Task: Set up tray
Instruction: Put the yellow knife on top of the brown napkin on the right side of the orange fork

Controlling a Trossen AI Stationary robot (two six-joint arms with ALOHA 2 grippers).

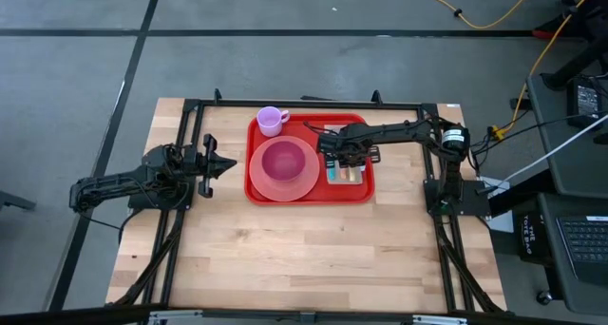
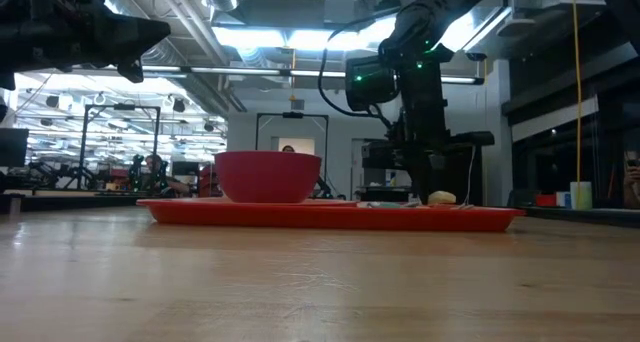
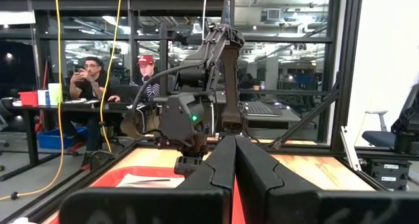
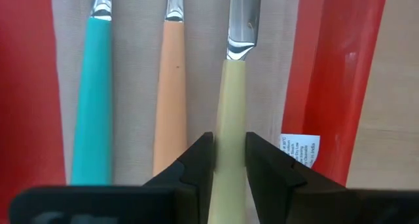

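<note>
While clamped on pale yellow knife handle, right gripper hovers over napkin inside red tray mid-counter; teal, orange handles alongside. Pink bowl on tray. Left gripper beside tray, jaws together.

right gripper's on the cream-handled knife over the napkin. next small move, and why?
Probably open the right gripper and lift straight up. Its fingers pinch the cream-handled knife, which already lies on the napkin parallel to the teal-handled utensil and the orange-handled utensil, inside the tray. Placement looks done. The left gripper waits shut off the tray.
</note>
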